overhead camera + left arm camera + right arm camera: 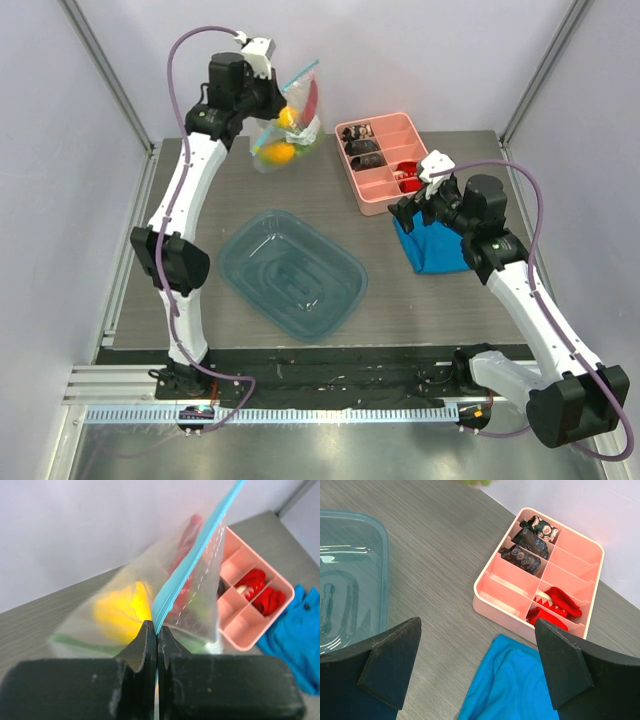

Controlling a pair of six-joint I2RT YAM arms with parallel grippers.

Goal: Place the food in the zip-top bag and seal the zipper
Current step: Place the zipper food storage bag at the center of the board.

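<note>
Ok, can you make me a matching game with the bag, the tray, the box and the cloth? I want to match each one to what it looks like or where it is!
Things:
1. bag
2. tray
3. box
4. cloth

Clues:
A. pink, with little compartments
B. up in the air, pinched by the left gripper
C. bright blue, lying under the open right gripper
D. see-through teal, in the middle of the table

Right pairs: 1-B, 2-D, 3-A, 4-C.

Grey wood-grain table [400, 305], teal tray [293, 272], pink divided box [378, 200], blue cloth [437, 252]
</note>
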